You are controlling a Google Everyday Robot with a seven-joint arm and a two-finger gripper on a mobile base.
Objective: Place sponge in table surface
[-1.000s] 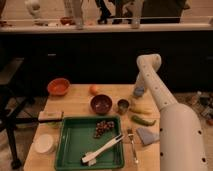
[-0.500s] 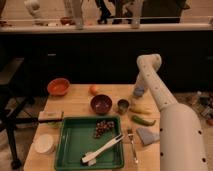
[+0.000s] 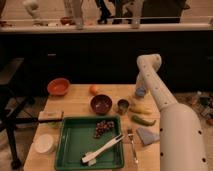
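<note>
Gripper (image 3: 140,95) is hanging over the pale rectangular wooden table surface (image 3: 75,104), far right; its grip state cannot be told.

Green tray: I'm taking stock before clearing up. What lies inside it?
A dark grape cluster and a white utensil lie in the green tray; whatever is under them is covered. The pincer hangs beyond the tray, over the far right of the table surface.

Dark cabinet front (image 3: 90,57) beneath a pale counter ledge (image 3: 50,28), black frame (image 3: 11,97) at left
</note>
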